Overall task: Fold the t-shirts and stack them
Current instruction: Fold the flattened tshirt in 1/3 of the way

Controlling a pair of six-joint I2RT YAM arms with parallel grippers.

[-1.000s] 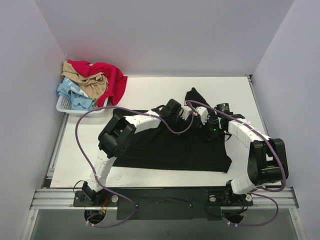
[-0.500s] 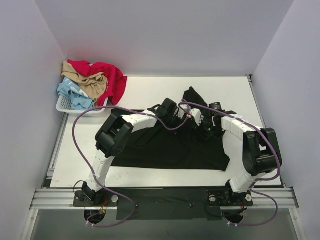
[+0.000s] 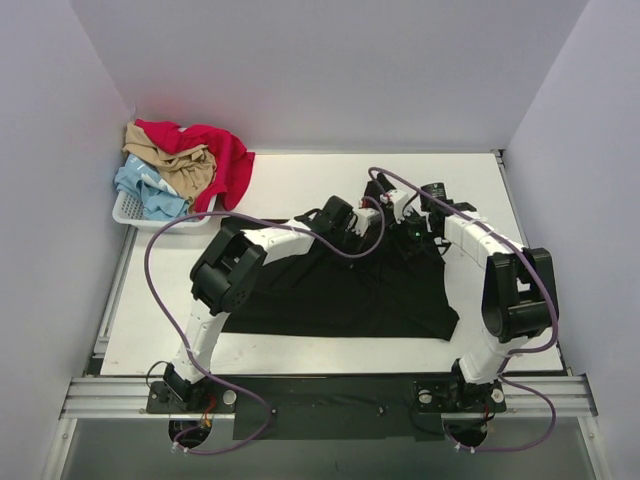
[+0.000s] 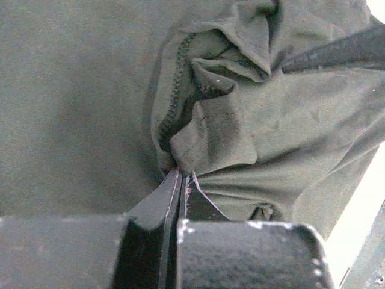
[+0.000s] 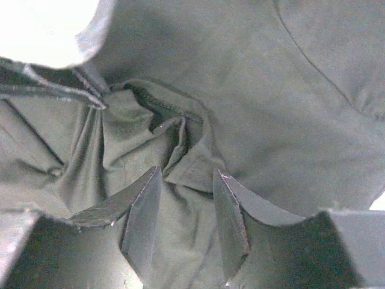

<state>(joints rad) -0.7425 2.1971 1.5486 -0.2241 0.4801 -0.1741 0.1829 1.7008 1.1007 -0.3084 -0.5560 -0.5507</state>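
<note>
The large black t-shirt (image 3: 340, 290) lies spread on the white table, with its back right part bunched up. My left gripper (image 3: 372, 226) is shut on a fold of that black cloth, which is pinched between the closed fingertips in the left wrist view (image 4: 180, 173). My right gripper (image 3: 408, 220) is close beside it on the same bunched part. In the right wrist view its jaws (image 5: 186, 176) stand open, with a crumpled hem fold (image 5: 180, 150) of the black shirt between them. The shirt's print is hidden. The red (image 3: 218, 152), tan (image 3: 185, 165) and pale blue (image 3: 140, 188) t-shirts lie heaped at the back left.
The white lattice basket (image 3: 126, 212) holding the heaped shirts stands in the table's back left corner against the left wall. Grey walls close in the back and both sides. Purple cables loop over both arms. Bare white table (image 3: 300, 180) lies behind the black shirt.
My right wrist has moved back and left, nearer to the left gripper, and its elbow has swung inward. The bunched cloth at the back shifted slightly. The left gripper stays shut on the shirt.
</note>
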